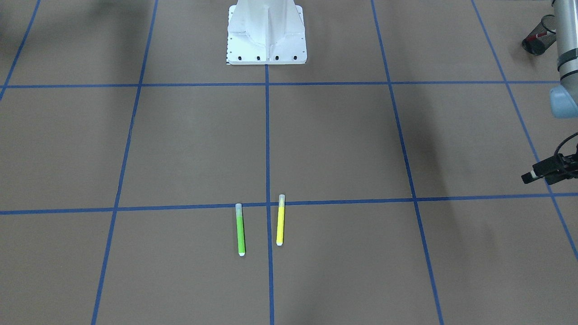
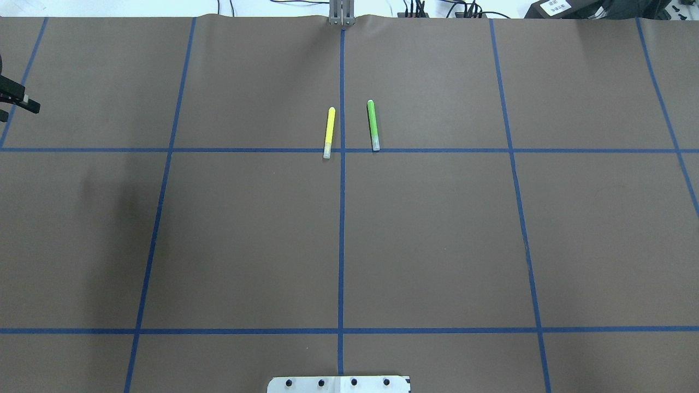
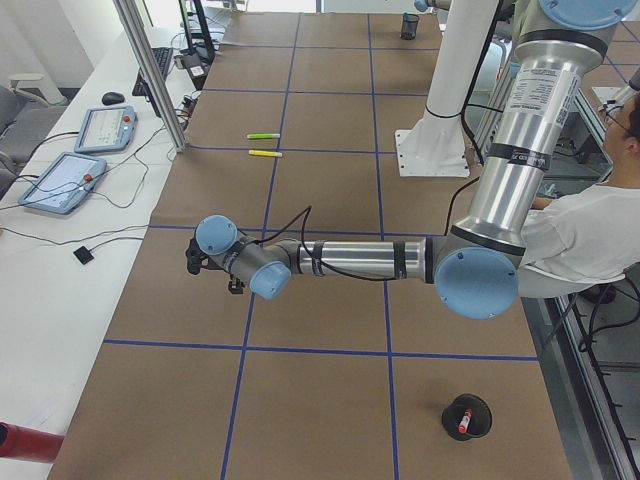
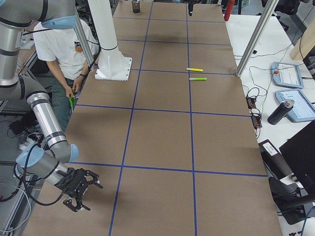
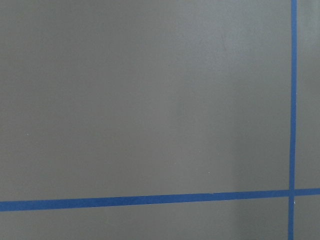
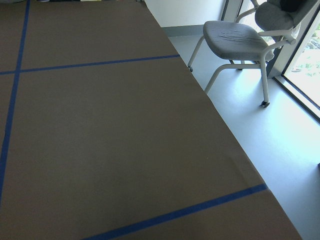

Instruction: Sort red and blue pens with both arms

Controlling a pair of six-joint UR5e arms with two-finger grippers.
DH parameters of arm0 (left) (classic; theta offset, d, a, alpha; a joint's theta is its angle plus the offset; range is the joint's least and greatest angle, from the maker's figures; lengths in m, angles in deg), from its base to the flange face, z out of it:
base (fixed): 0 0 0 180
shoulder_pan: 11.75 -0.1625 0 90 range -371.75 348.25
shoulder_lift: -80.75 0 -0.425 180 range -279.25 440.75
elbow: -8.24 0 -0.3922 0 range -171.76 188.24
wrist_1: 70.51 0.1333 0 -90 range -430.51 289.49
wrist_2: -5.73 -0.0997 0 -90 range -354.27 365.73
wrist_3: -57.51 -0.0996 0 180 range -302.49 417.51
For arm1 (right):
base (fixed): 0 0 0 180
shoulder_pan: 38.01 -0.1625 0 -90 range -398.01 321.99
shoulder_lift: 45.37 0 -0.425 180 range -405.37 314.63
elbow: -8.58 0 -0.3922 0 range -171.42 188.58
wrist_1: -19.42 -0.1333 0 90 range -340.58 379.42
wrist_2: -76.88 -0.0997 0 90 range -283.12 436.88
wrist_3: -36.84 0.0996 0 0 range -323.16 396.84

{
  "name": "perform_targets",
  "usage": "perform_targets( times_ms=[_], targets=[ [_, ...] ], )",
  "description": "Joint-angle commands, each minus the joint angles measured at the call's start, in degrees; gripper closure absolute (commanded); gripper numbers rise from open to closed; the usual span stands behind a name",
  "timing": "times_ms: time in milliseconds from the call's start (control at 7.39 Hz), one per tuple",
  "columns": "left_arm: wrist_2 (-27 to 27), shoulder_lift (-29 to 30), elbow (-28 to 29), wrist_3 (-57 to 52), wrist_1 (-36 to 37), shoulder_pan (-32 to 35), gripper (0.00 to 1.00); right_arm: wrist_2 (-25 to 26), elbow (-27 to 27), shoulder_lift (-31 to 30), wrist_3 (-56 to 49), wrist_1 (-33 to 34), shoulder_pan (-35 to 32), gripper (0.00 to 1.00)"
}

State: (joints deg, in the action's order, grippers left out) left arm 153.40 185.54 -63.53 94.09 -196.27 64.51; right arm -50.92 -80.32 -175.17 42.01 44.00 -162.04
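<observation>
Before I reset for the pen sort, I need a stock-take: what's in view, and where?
green highlighter: 1, green, table centre, far side
yellow highlighter: 1, yellow, beside it, apart
left-end cup: 1, black, holds red pen
right-end cup: 1, dark, contents unclear
tablets: 2, grey, side bench
chairs: at least 2, floor
person: 1, white shirt, beside robot
pedestal: 1, white, robot's edge
left tool: 1, black, over left end
right tool: 1, black, over right end

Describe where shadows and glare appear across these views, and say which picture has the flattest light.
Overhead exterior: a soft, broad shadow darkens the table left of centre. Exterior front-facing: diffuse shadow patches at top left and right of centre. Right wrist-mounted: daylight brightens the floor beside the chair. Left wrist-mounted: flattest, evenly lit.
</observation>
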Motion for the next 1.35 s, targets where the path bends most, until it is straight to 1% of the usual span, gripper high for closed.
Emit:
perform_targets(
  times_ms=[0, 135, 271, 406, 541, 677, 812, 948, 1083, 1218],
  targets=[
    [0.25, 0.07, -0.3, 0.34, 0.07, 0.03, 0.08, -0.16, -1.27, 9.45, 0.11, 12.38, 9.8, 0.01],
    [0.25, -0.02, -0.3, 0.34, -0.02, 0.03, 0.08, -0.86, -1.98, 13.66, 0.89, 16.78, 16.65, 0.01],
    [0.25, -0.02, -0.3, 0.34, 0.07, 0.03, 0.08, -2.52, -2.25, 18.66, 1.25, 22.56, 21.5, 0.01],
    [0.16, -0.02, -0.3, 0.34, 0.07, 0.03, 0.08, -5.15, -2.42, 23.84, 1.86, 28.28, 26.86, 0.0],
    [0.07, -0.02, -0.38, 0.25, 0.07, 0.12, 0.08, -5.44, -2.86, 28.25, 3.69, 33.03, 32.22, 0.0],
    [-0.19, -0.11, -0.99, 0.25, 0.16, 0.2, 0.08, -5.27, -3.56, 31.86, 7.11, 36.99, 36.01, 0.0],
    [-0.54, -0.11, -1.26, 0.17, 0.24, 0.29, 0.08, -5.0, -3.39, 35.29, 7.66, 41.38, 39.71, 0.0],
    [-0.98, -1.07, -1.26, -0.53, 0.25, 0.55, 0.08, -5.17, -3.39, 40.28, 7.58, 49.78, 41.05, 0.0],
    [-1.33, -1.16, -1.18, -1.41, 0.33, 0.64, 0.08, -4.92, -3.22, 43.73, 7.58, 55.7, 43.15, 0.0],
    [-4.81, -1.25, -1.26, -2.9, 0.42, -0.14, 0.09, -4.74, -3.13, 44.8, 7.58, 57.5, 44.39, 0.0]
  ],
)
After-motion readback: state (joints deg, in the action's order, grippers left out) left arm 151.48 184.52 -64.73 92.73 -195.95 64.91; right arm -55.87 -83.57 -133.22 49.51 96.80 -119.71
